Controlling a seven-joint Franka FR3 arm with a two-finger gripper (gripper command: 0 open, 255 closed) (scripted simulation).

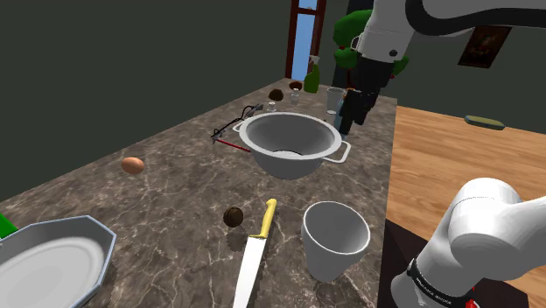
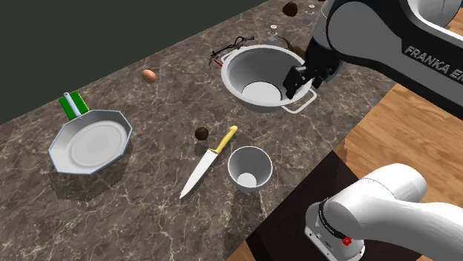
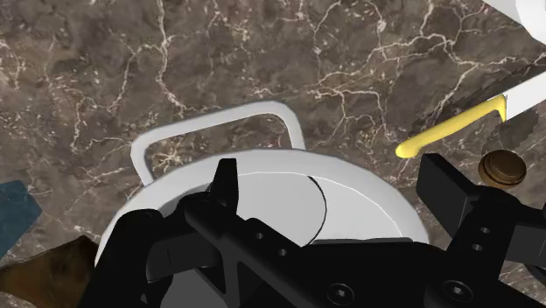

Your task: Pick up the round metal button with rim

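Observation:
The button [image 1: 234, 217] is a small dark-brown round disc with a raised rim. It lies on the marble table beside the yellow-handled knife [image 1: 259, 248]. It also appears as the button [image 2: 201, 133] left of the knife handle, and as the button [image 3: 502, 166] just past my right finger. My black gripper [image 1: 350, 116] hangs open over the near-side handle of the white two-handled bowl [image 1: 262, 133], well away from the button. The gripper [image 2: 300, 78] and gripper [image 3: 337, 188] hold nothing; its fingers [image 3: 226, 182] stand wide apart above the bowl [image 3: 350, 206].
A white cup [image 1: 334, 238] stands near the table's front edge by the knife. An octagonal plate [image 1: 52, 262], an egg [image 1: 132, 164], eyeglasses [image 1: 241, 115], a green bottle [image 1: 312, 74], a glass [image 1: 335, 98] and another brown round thing [image 1: 276, 94] lie around. Wooden floor [image 1: 455, 157] lies beyond the table's edge.

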